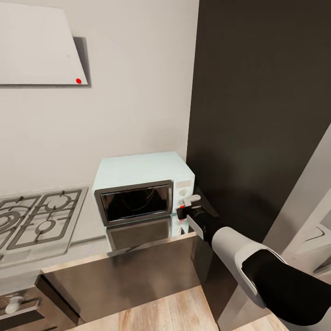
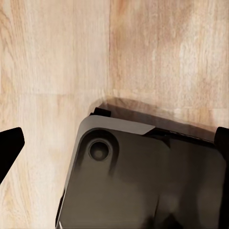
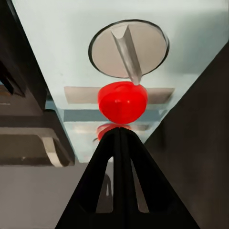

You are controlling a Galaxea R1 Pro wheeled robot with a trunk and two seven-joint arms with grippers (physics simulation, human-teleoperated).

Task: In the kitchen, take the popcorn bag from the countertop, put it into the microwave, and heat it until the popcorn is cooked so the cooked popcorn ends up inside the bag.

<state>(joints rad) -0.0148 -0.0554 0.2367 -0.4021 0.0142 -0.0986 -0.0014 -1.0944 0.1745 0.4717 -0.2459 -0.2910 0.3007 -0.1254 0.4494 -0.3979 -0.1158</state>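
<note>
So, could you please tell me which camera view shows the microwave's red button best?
The right wrist view: the red button sits large and central, just beyond the shut right gripper, below a round knob. In the head view it is a small red patch by the gripper on the microwave. The left wrist view faces wooden floor.

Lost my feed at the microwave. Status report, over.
Right end effector shut, tips at red button below knob. Microwave door closed. Left end effector's state unclear. Nothing blocking.
</note>
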